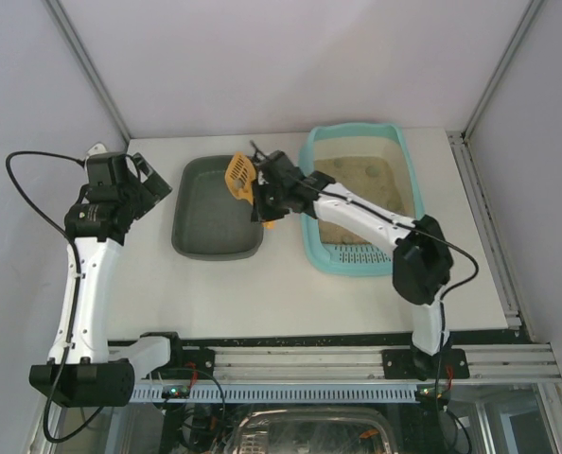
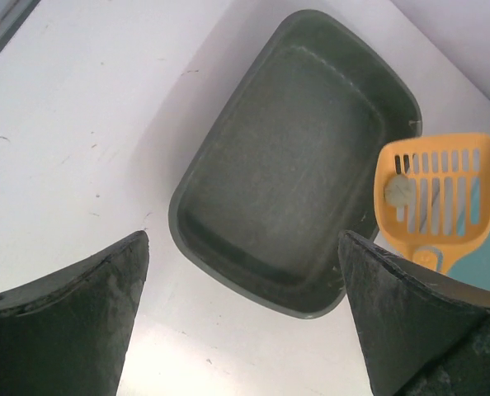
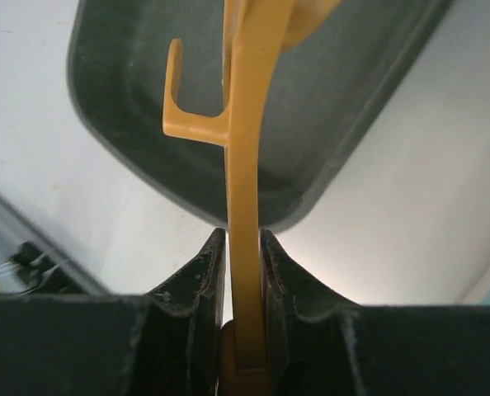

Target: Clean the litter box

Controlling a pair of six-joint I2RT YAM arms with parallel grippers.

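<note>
The litter box [image 1: 357, 130], light teal with beige litter [image 1: 357, 170] inside and a perforated strip at its near end, sits on the table [image 1: 281, 284] just to the right of the right gripper [image 1: 262, 189], whose arm reaches across the box's left rim. That gripper [image 3: 243, 239] is clamped tight on the handle of an orange slotted scoop [image 1: 240, 175], the handle pinched edge-on between its fingers [image 3: 200, 272]. The scoop's head [image 2: 439, 194] hangs beyond the fingertips over the right edge of a dark grey-green tub [image 1: 215, 213] and carries a small grey clump [image 2: 398, 191]. Left of the tub, the left gripper [image 1: 149, 184] hovers with its jaws spread wide, holding nothing and looking down at the tub [image 2: 286, 165].
</note>
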